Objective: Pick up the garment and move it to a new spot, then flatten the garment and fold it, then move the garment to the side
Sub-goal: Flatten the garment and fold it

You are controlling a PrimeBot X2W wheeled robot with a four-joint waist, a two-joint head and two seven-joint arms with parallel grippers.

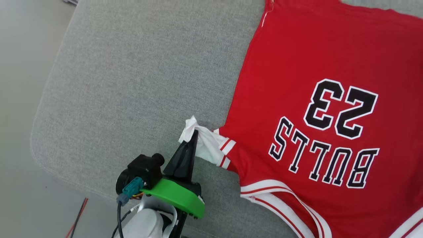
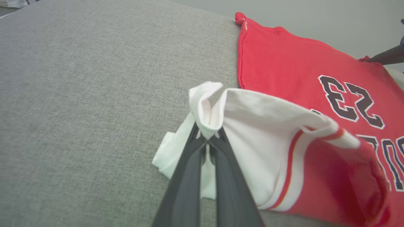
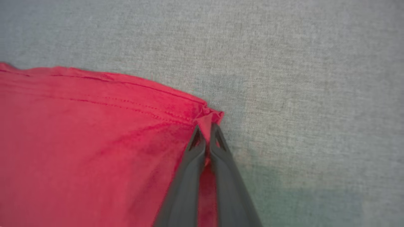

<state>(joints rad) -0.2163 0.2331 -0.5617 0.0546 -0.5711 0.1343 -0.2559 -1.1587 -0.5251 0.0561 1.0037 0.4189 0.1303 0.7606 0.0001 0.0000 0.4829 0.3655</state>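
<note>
The shirt point(image 1: 317, 66) is spread flat on a grey cushion point(image 1: 132, 82), with the black "BULLS 23" print turned up; in the head view the print is read upside down. Its white sleeve point(image 1: 206, 145) is reached out from the red body towards the left gripper point(image 1: 195, 134), and the sleeve's edge is clamped between the two dark fingers, which are pressed together on the cloth. In the left wrist view the pinched edge is seen bunched just above the tips of the left gripper point(image 2: 208, 138), a small white fold is raised there from the cushion, and the red and white striped trim point(image 2: 288, 164) is seen to the right of the fingers. A red corner of the hem is clamped by the right gripper point(image 3: 206, 132); the fingers are closed on a small pinch of cloth, the red body is spread to their left, and bare grey cushion is seen above them and to their right. Behind the left gripper a green part point(image 1: 178, 196) of the wrist is seen. A pale floor point(image 1: 19, 99) is seen beyond the cushion's edge.
</note>
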